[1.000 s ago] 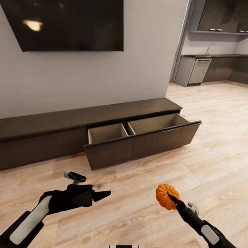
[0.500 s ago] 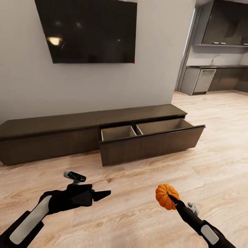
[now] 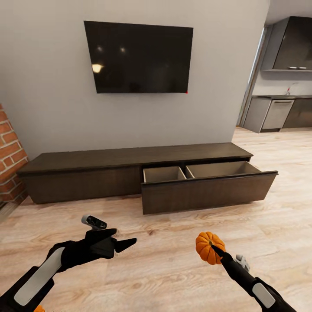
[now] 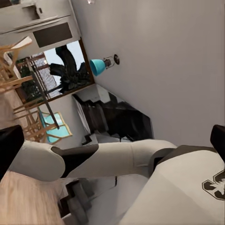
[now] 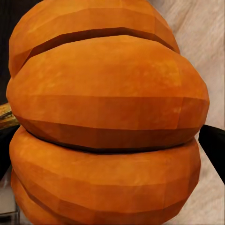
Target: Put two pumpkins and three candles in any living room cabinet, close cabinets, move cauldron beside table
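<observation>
A small orange pumpkin (image 3: 205,251) hangs above the floor at the lower right, with my right gripper (image 3: 212,247) shut on it. In the right wrist view the pumpkin (image 5: 108,117) sits close up between the dark fingers. The cabinet (image 3: 82,173) runs along the wall under the television. Its right drawer (image 3: 208,193) is pulled out and shows two pale divided compartments with nothing in them. My left gripper (image 3: 125,245) hovers at the lower left, open and holding nothing. Its fingertips (image 4: 10,146) stand wide apart in the left wrist view.
A black television (image 3: 138,56) hangs on the pale wall. Red brick chimney (image 3: 9,160) stands at the far left. A kitchen with dark units (image 3: 281,112) opens at the right. Light wood plank floor (image 3: 164,242) lies between me and the cabinet.
The whole view has pulled back and swung left, so the cabinet looks farther off and the chimney has come into sight. Both arms keep their pose, with the pumpkin still held.
</observation>
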{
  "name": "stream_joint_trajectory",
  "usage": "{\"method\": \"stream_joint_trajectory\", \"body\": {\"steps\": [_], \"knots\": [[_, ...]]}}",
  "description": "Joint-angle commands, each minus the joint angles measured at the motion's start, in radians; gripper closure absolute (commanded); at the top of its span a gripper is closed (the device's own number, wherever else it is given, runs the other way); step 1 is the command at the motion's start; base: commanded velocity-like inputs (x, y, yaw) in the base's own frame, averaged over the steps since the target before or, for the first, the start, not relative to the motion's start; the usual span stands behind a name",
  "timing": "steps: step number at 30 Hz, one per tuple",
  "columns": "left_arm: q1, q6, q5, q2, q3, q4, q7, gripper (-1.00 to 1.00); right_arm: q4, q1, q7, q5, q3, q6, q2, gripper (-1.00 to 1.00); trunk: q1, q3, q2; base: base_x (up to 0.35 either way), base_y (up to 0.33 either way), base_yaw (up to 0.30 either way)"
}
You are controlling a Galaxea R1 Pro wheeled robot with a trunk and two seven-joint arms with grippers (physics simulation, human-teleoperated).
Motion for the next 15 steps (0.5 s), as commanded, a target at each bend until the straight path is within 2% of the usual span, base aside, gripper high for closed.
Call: {"method": "stream_joint_trajectory", "body": {"steps": [1, 9, 15], "knots": [[-0.001, 0.004, 0.004, 0.001, 0.000, 0.011, -0.002, -1.00, -0.001, 0.000, 0.002, -0.010, -0.005, 0.010, 0.000, 1.00, -0.001, 0.004, 0.000, 0.000, 0.000, 0.249], [-0.001, 0.002, -0.001, 0.001, 0.044, 0.081, 0.001, -1.00, -0.001, 0.000, -0.001, -0.009, -0.001, 0.009, 0.000, 1.00, -0.004, 0.037, 0.002, 0.000, 0.000, 0.252], [-0.001, 0.002, -0.003, 0.002, 0.069, 0.126, 0.001, -1.00, -0.001, 0.000, -0.002, -0.010, 0.040, 0.010, 0.001, 1.00, -0.007, 0.060, 0.003, 0.000, 0.000, 0.254]]}}
